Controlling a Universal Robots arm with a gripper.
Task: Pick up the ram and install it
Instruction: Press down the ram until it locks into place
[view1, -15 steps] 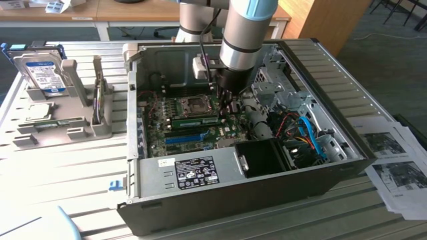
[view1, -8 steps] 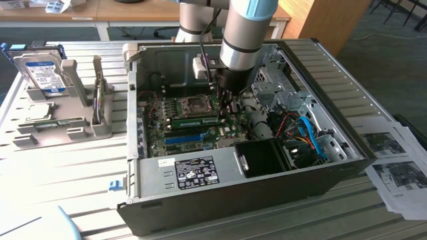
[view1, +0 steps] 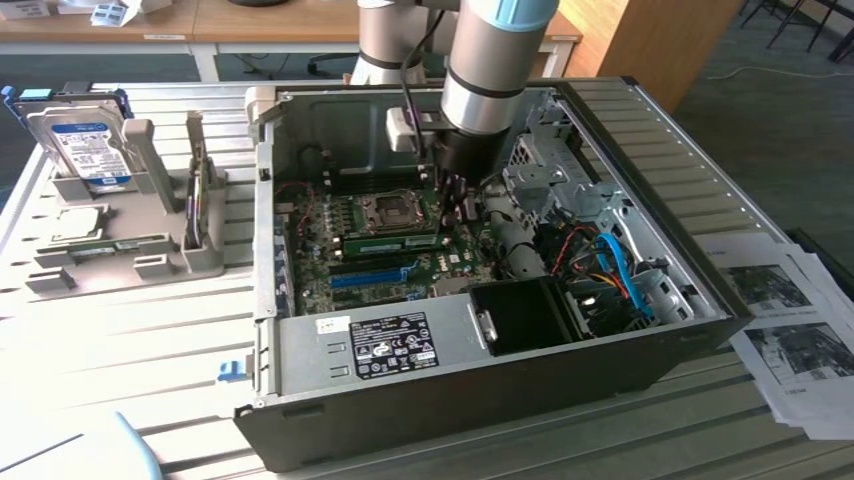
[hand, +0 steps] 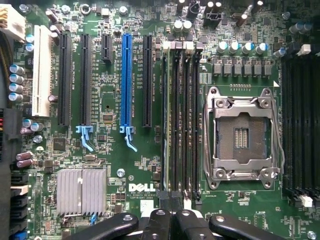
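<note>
Gripper (hand: 171, 220) closed, fingers together, directly over end of ram (hand: 172, 120). Ram seated edge-on in memory slot on motherboard (hand: 105, 150), beside open processor socket (hand: 242, 135). Beyond, hard drive (view1: 83, 148) upright in holder at bench's far corner.

We're looking in on a robotics lab or electronics workshop here. An open desktop computer case (view1: 507, 300) is lying on its side on a slatted metal surface (view1: 120, 330), its motherboard (hand: 150, 150) facing up with slots and an empty processor socket (hand: 241, 137) showing. A grey robot arm (view1: 487, 70) is reaching down into the case. At the surface's far edge on the exterior view's left, a grey fixture rack (view1: 134, 250) is holding a hard drive (view1: 83, 148) upright. Printed sheets (view1: 787, 320) are lying at the exterior view's right edge, and wooden desks (view1: 174, 30) are standing behind on carpet.
</note>
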